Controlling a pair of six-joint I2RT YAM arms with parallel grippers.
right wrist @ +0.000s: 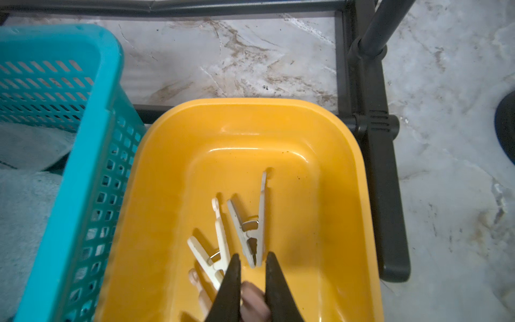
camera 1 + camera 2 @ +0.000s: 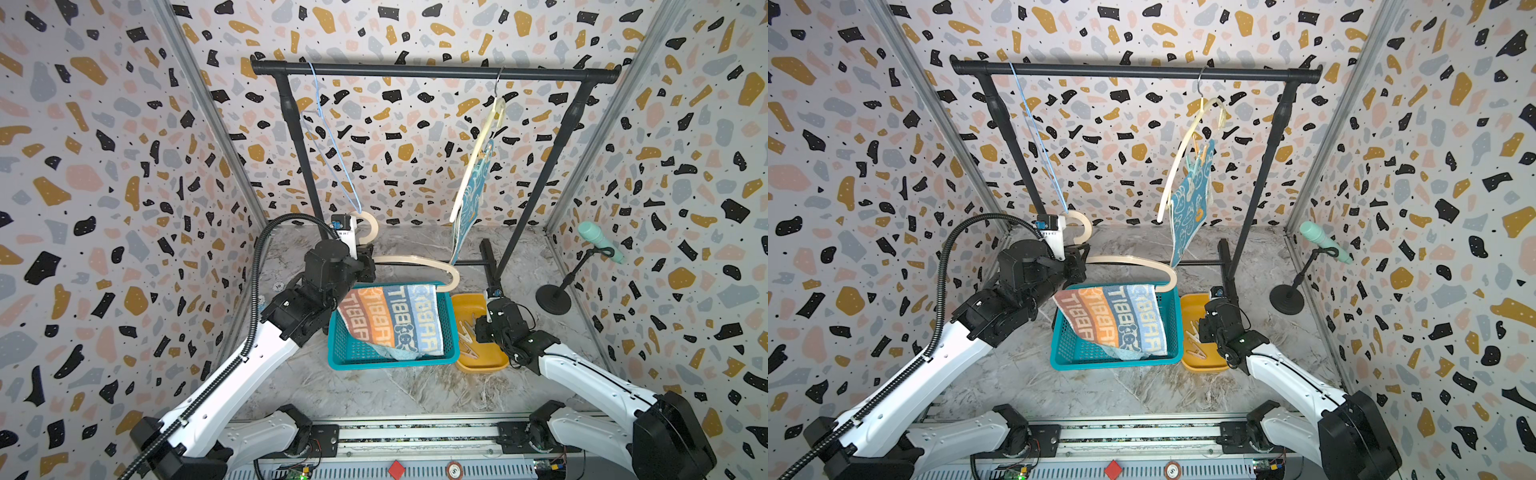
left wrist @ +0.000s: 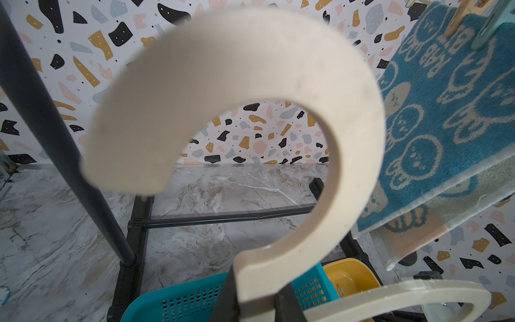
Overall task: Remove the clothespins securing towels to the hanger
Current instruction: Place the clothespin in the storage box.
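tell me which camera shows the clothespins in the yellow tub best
Right wrist view: the clothespins lie close and sharp in the yellow tub. Both top views show them tiny. Left wrist view shows only the tub.

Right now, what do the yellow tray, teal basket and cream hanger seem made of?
Yellow tray: likely moulded plastic, glossy, with glints on its rounded walls. Teal basket: plastic, duller, with moulded slots. Cream hanger: matte, flat-edged, faintly speckled; plastic or painted wood, cannot tell.
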